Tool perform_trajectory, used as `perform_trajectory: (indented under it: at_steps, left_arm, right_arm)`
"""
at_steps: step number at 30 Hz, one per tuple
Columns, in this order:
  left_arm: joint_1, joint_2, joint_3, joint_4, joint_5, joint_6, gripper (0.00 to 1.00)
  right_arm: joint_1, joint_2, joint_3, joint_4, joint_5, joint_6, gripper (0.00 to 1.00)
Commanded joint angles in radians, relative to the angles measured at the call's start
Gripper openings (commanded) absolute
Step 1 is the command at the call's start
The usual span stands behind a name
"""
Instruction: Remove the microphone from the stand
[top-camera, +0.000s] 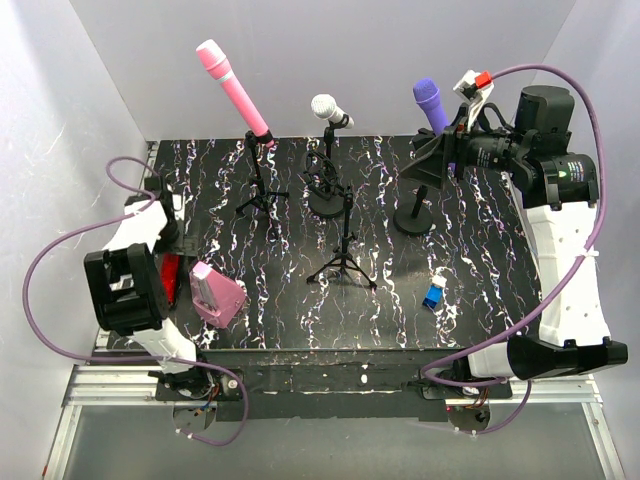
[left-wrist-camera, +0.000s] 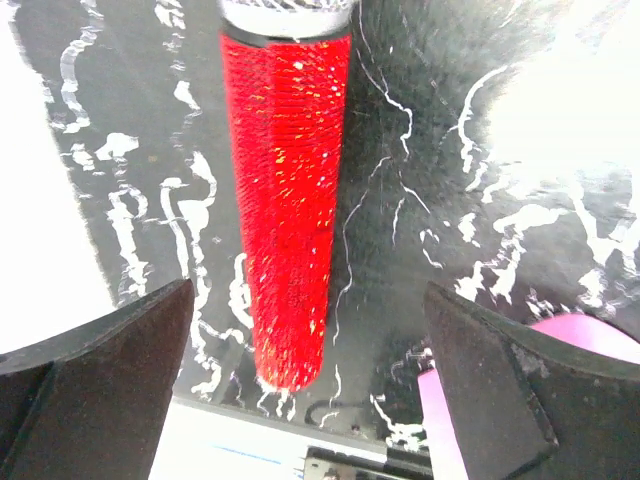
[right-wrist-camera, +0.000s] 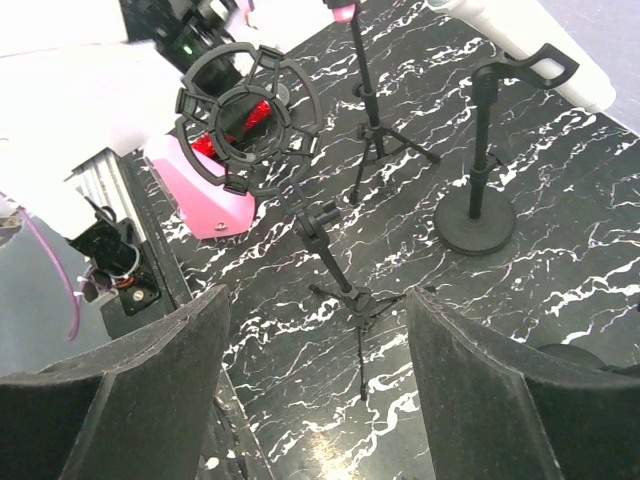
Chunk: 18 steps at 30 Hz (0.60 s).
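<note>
A red microphone (left-wrist-camera: 287, 200) lies flat on the black marbled table (top-camera: 480, 260) at the left edge. My left gripper (left-wrist-camera: 308, 288) hangs over it, open, its fingers wide on either side and not touching it. A pink microphone (top-camera: 232, 88) sits in a tripod stand (top-camera: 260, 195) at the back left. A white microphone (top-camera: 330, 108) sits in a round-base stand (right-wrist-camera: 478, 220). A purple microphone (top-camera: 430, 103) rises just behind my right gripper (top-camera: 428, 158), its lower part hidden. In the right wrist view the right gripper (right-wrist-camera: 318, 293) is open with nothing between its fingers.
A tripod stand with a bare ring-shaped shock mount (right-wrist-camera: 248, 115) stands mid-table. Another round-base stand (top-camera: 418, 215) sits under the right gripper. A pink wedge-shaped case (top-camera: 216, 293) lies beside the left arm, and a small blue object (top-camera: 434, 294) lies at the front right. White walls enclose the back and sides.
</note>
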Motion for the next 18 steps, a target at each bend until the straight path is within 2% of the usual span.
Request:
perform_trajectory:
  at_steps: [1, 4, 9, 13, 14, 18]
  left_arm:
    - [-0.003, -0.198, 0.226, -0.214, 0.058, -0.028, 0.98]
    - [-0.006, -0.266, 0.386, -0.314, 0.131, -0.002, 0.98]
    - [-0.054, -0.294, 0.743, -0.434, 0.488, 0.102, 0.98]
    - [-0.184, -0.274, 0.949, -0.381, 0.808, 0.086, 0.98]
    - [-0.256, -0.259, 0.980, -0.353, 0.880, 0.072, 0.98]
    - [-0.431, -0.139, 1.145, -0.325, 0.958, 0.053, 0.98]
  right_arm:
    - [0.004, -0.029, 0.006, 0.017, 0.028, -0.039, 0.78]
    - [0.004, -0.047, -0.035, 0.029, 0.024, -0.057, 0.78]
    - [0.020, -0.084, -0.132, 0.129, 0.050, -0.084, 0.77]
    - [0.096, -0.071, -0.155, 0.103, 0.053, -0.216, 0.79]
    - [0.115, -0.070, -0.170, 0.103, 0.060, -0.239, 0.80]
    - [0.191, -0.095, -0.259, 0.170, 0.091, -0.284, 0.83]
